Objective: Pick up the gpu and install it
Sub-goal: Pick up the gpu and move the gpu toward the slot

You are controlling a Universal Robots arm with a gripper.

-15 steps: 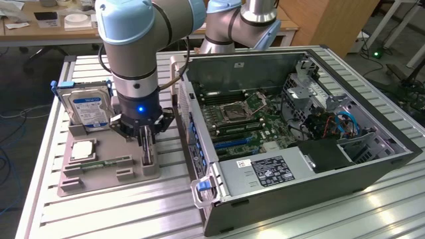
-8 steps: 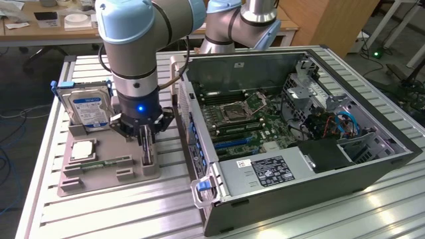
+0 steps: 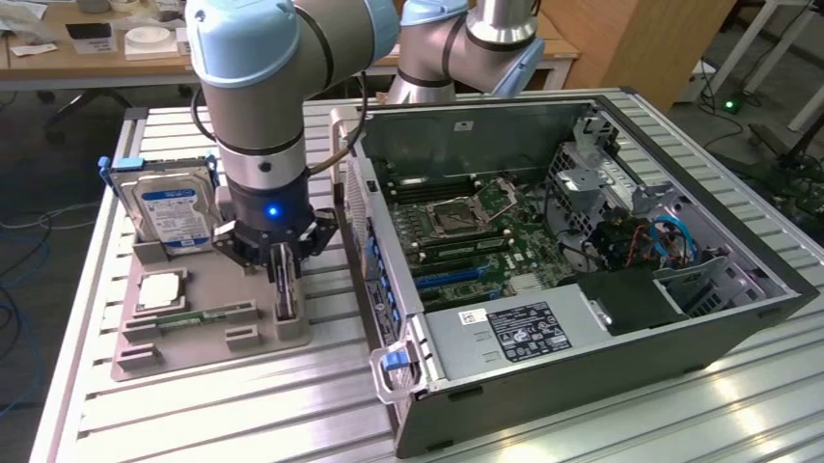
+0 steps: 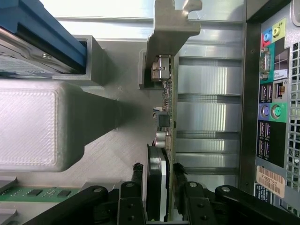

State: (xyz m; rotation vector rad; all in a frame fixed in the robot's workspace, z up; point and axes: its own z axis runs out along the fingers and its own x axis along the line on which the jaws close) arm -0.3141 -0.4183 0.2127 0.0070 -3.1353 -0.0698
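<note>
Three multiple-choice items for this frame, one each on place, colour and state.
1. The gripper is at: A the gpu in the grey holder; B the inside of the computer case; C the hard drive.
2. The hard drive's label is: A red; B blue; C yellow.
3. The computer case's side is: A shut; B open; C taped over.
Answers: A, since the gripper is down at the gpu, which stands on edge in the holder; B, since the label shows blue; B, since the motherboard lies in plain sight.
</note>
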